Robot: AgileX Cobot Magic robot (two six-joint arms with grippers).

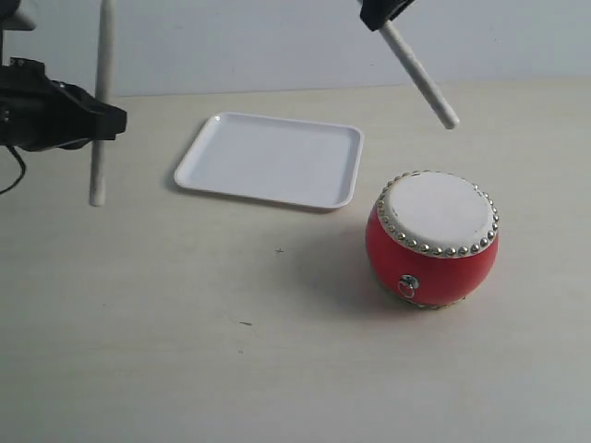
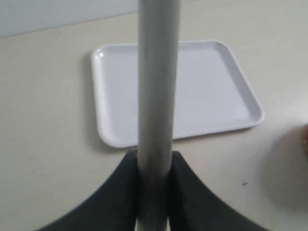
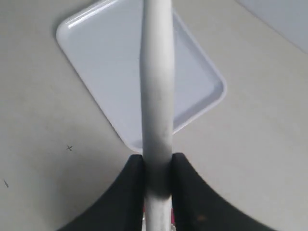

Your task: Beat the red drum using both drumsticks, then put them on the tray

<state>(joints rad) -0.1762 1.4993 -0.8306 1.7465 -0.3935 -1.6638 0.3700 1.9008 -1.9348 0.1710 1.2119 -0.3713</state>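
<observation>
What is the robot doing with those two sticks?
The robot is holding a stick in each hand. Its left hand grips one drumstick almost upright, off to the side of the white tray. Its right hand grips the other drumstick tilted, with the tip in the air, clear of the red drum. Neither stick touches the drum, and nothing lies on the tray.

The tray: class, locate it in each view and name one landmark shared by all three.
Exterior view: the tray lies upper middle, behind and left of the red drum.
Left wrist view: the tray lies beyond the left drumstick, which crosses it.
Right wrist view: the tray lies cornerwise beyond the right drumstick.
Shared landmark: the small cross mark on the table near the tray.
</observation>
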